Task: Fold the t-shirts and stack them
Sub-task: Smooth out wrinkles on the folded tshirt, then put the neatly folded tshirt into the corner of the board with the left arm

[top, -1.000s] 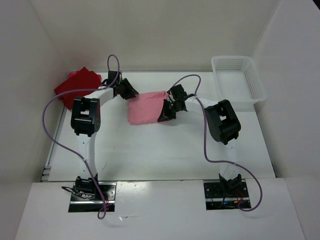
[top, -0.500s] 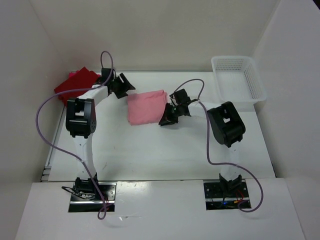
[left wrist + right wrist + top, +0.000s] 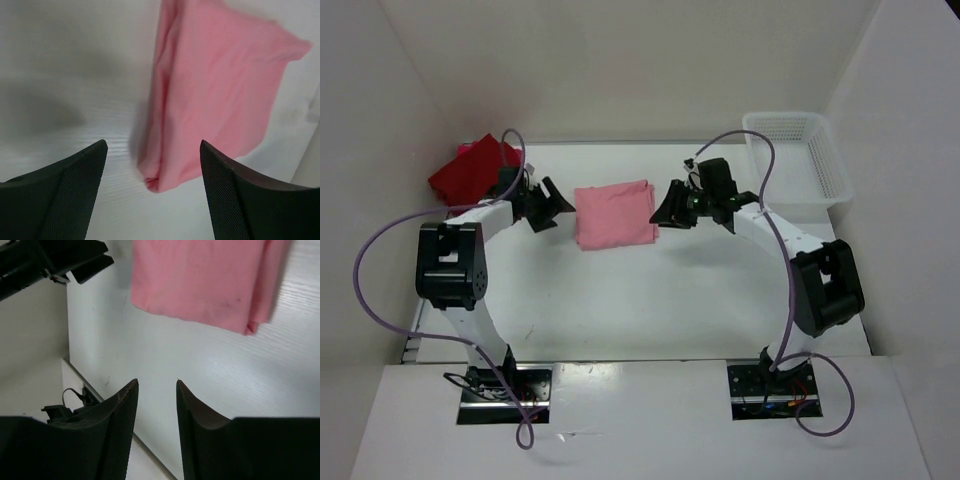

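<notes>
1. The light pink t-shirt (image 3: 614, 214) is folded into a rough rectangle. It lies flat on the white table (image 3: 650, 300) in the upper centre of the top view, between the two end effectors.
2. The left end effector (image 3: 548, 203) sits just left of this shirt's left edge in the top view, apart from the cloth. In the left wrist view its fingers (image 3: 65, 190) are spread wide with nothing held. The shirt fills the upper right of that frame, and one folded corner lies on the table just beyond the tips.
3. The right end effector (image 3: 670, 208) sits at the shirt's right edge in the top view. In the right wrist view its two fingers stand close together with only a narrow gap between them and grip nothing. The shirt lies across the top of that frame, clear of the tips.
4. The dark red t-shirt (image 3: 470, 172) is bunched at the upper left corner of the table, against the wall and well apart from the light pink one.
5. The bright crimson-pink t-shirt (image 3: 467, 148) shows only as a small strip at the upper edge of the dark red cloth. How it lies cannot be told.
6. The white mesh basket (image 3: 798, 155) stands upright at the upper right of the top view, on the table's far right corner.
</notes>
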